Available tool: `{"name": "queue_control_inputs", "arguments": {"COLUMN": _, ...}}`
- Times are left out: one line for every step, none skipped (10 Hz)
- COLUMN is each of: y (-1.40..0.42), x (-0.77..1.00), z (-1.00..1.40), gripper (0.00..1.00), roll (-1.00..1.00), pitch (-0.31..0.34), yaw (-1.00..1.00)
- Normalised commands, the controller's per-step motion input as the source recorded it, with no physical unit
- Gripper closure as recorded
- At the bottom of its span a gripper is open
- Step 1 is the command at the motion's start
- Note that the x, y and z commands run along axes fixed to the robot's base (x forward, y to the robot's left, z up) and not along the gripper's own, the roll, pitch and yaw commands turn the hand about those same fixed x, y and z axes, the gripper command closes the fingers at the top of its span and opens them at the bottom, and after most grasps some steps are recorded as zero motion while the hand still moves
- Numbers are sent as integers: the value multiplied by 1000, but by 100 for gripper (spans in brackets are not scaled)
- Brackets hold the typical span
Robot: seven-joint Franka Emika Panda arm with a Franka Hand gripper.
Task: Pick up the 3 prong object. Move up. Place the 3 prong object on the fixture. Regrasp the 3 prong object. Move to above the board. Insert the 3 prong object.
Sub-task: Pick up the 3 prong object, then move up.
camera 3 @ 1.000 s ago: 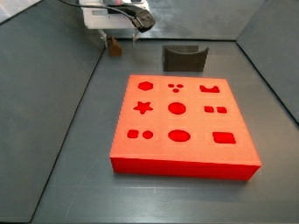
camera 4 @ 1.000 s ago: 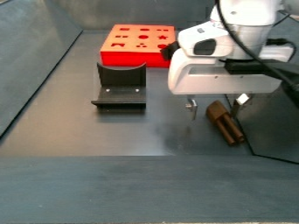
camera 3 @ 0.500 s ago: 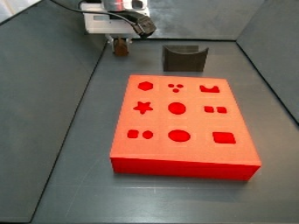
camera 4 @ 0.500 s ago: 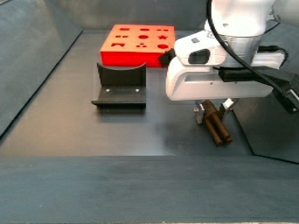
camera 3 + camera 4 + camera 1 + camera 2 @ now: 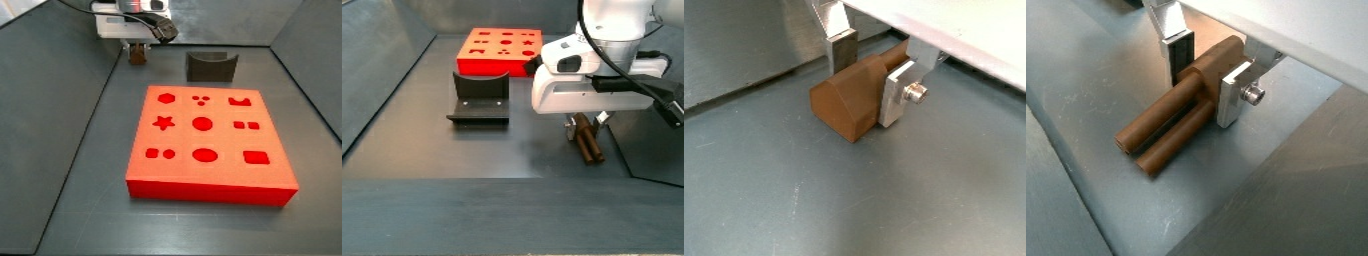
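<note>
The 3 prong object [image 5: 851, 95] is a tan-brown peg lying on the grey floor, with long round prongs [image 5: 1160, 140] pointing away from the gripper. My gripper [image 5: 869, 78] is down at the floor with a silver finger on each side of the peg's blocky end, shut on it [image 5: 1207, 82]. In a side view the gripper [image 5: 134, 45] is at the far left corner, apart from the fixture [image 5: 211, 67] and the orange-red board [image 5: 207, 140]. From the opposite side, the peg [image 5: 591, 145] lies under the gripper [image 5: 585, 122], right of the fixture [image 5: 478, 95]; the board [image 5: 500, 48] is behind.
Grey walls [image 5: 80, 60] enclose the floor; one rises close beside the gripper. A slanted wall edge [image 5: 629, 165] runs just right of the peg.
Since one second ago the gripper has come down over the peg and its fingers now sit around it. Over the last half second the fingers shut on the peg.
</note>
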Motion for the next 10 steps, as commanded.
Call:
{"name": "queue_control_inputs", "arguments": {"y": 0, "x": 0, "z": 0, "gripper": 100, "roll": 0, "pitch": 0, "yaw": 0}}
{"name": "queue_control_inputs", "arguments": {"y": 0, "x": 0, "z": 0, "gripper": 100, "roll": 0, "pitch": 0, "yaw": 0}}
{"name": "queue_control_inputs", "arguments": {"y": 0, "x": 0, "z": 0, "gripper": 100, "roll": 0, "pitch": 0, "yaw": 0}}
{"name": "queue_control_inputs", "arguments": {"y": 0, "x": 0, "z": 0, "gripper": 100, "roll": 0, "pitch": 0, "yaw": 0}}
{"name": "queue_control_inputs", "arguments": {"y": 0, "x": 0, "z": 0, "gripper": 100, "roll": 0, "pitch": 0, "yaw": 0}}
{"name": "queue_control_inputs", "arguments": {"y": 0, "x": 0, "z": 0, "gripper": 100, "roll": 0, "pitch": 0, "yaw": 0}}
{"name": "queue_control_inputs", "arguments": {"y": 0, "x": 0, "z": 0, "gripper": 100, "roll": 0, "pitch": 0, "yaw": 0}}
{"name": "queue_control_inputs", "arguments": {"y": 0, "x": 0, "z": 833, "gripper": 100, "roll": 0, "pitch": 0, "yaw": 0}}
{"name": "queue_control_inputs", "arguments": {"y": -36, "x": -86, "z": 770, "gripper": 100, "roll": -11, "pitch": 43, "yaw": -4}}
{"name": "queue_control_inputs", "arguments": {"y": -28, "x": -84, "z": 719, "gripper": 100, "roll": 1, "pitch": 43, "yaw": -8}}
